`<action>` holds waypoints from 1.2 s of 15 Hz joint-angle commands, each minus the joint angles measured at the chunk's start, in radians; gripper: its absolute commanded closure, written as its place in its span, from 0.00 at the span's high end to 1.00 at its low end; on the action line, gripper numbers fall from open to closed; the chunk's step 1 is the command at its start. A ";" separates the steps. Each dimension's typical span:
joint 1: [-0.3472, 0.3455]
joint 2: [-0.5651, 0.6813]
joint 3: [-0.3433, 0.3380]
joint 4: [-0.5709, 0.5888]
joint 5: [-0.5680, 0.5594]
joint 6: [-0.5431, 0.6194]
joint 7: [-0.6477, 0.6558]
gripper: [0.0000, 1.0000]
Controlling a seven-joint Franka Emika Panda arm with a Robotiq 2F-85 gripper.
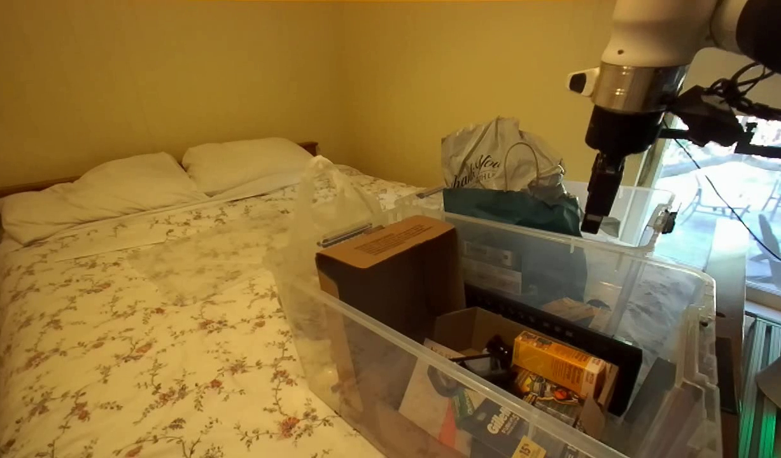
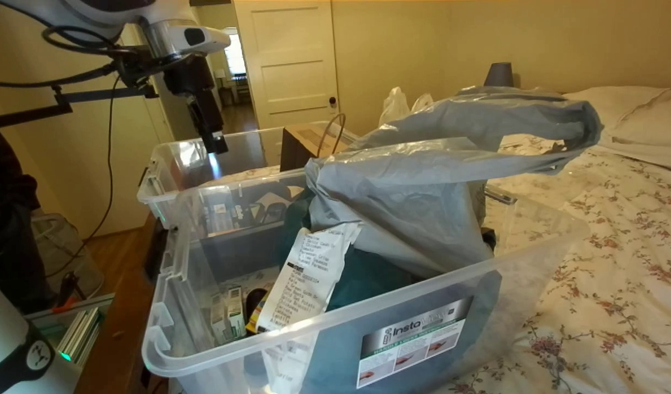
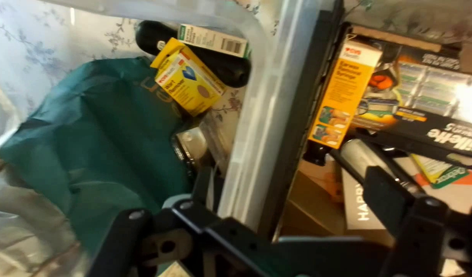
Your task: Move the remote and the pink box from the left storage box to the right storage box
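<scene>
I found my fingers point(image 3: 386, 196) parted and holding nothing, poised above two neighbouring rims, presumably for clearance. Below, towards one fingertip, stood the left storage box point(image 1: 390, 334), an orange box point(image 3: 341, 96) among its topmost contents, likely because others crowded the floor; towards the other, the right storage box point(image 3: 255, 104) held a teal bag point(image 3: 105, 134). I could identify neither the remote nor the pink box.

Smooth, clear plastic forms the left storage box point(image 1: 365, 362) and right storage box point(image 2: 401, 294), matt cardboard the carton point(image 1: 387, 242). A crumpled grey plastic bag point(image 2: 401, 191) gleams while the paper receipt point(image 2: 305, 268) looks matt; cloth makes the bedspread point(image 1: 174, 356), polished metal the wrist collar point(image 1: 641, 88).
</scene>
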 commanded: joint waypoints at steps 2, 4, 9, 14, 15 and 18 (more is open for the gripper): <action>0.045 0.085 0.002 0.039 -0.003 -0.002 0.016 1.00; 0.044 0.090 -0.004 0.038 -0.003 -0.001 0.017 1.00; 0.076 0.173 0.014 0.056 0.013 0.125 -0.026 1.00; 0.129 0.386 0.050 0.137 -0.050 0.289 -0.154 1.00; 0.133 0.423 0.045 0.152 -0.071 0.302 -0.194 1.00; 0.131 0.510 0.004 0.189 -0.104 0.326 -0.372 1.00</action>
